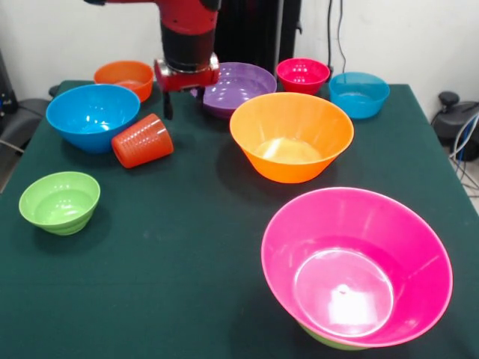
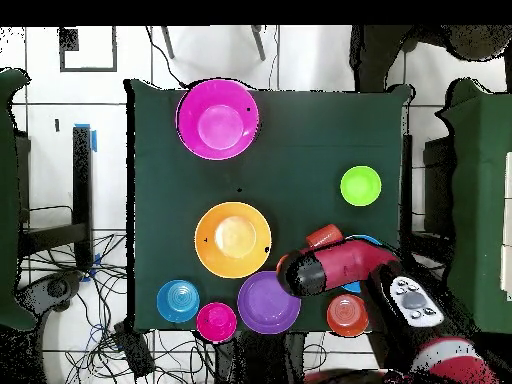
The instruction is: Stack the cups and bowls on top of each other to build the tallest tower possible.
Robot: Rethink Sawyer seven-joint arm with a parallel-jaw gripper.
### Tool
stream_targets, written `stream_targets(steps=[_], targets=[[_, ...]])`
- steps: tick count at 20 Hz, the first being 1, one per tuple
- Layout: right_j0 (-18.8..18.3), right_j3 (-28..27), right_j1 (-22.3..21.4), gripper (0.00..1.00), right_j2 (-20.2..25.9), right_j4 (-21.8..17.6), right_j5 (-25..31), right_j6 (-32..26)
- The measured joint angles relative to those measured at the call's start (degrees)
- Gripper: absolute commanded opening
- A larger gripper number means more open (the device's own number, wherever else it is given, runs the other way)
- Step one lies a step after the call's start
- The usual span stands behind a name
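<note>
The orange-red cup (image 1: pixel 142 140) lies on its side against the medium blue bowl (image 1: pixel 93 116); it also shows in the overhead view (image 2: pixel 322 237). My gripper (image 1: pixel 184 101) hangs open and empty just behind the cup, in front of the purple bowl (image 1: pixel 239 88). The large pink bowl (image 1: pixel 355 265) sits on a green bowl (image 1: pixel 329 342) at the near right, forming the tower. The large orange bowl (image 1: pixel 292 134) stands mid-table. A small green bowl (image 1: pixel 60 202) is at the left. In the overhead view the arm (image 2: pixel 335 268) hides the gripper.
A small orange bowl (image 1: pixel 125 77), a magenta-red bowl (image 1: pixel 302 75) and a small blue bowl (image 1: pixel 359 93) line the far edge by the pedestal. The dark green table (image 1: pixel 172 269) runs to its near edge; cables lie on the floor around it.
</note>
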Motion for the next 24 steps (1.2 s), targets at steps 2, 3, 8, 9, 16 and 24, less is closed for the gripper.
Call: stream_targets(steps=[2, 3, 8, 9, 16, 24], targets=[[2.3, -1.2, 1.3, 1.0, -1.8, -2.1, -1.6, 0.6], [3.2, -1.7, 1.8, 1.0, -2.6, -2.8, -2.2, 0.9], [6.9, -3.8, 3.4, 1.0, -6.3, -3.9, -3.0, 1.5], [7.4, -3.8, 3.2, 1.0, -7.2, -3.9, -2.9, 1.5], [7.8, -3.8, -0.3, 1.0, -9.8, -3.7, -2.7, 1.5], [7.6, -3.8, -4.9, 1.0, -11.5, -1.2, -0.3, 1.5]])
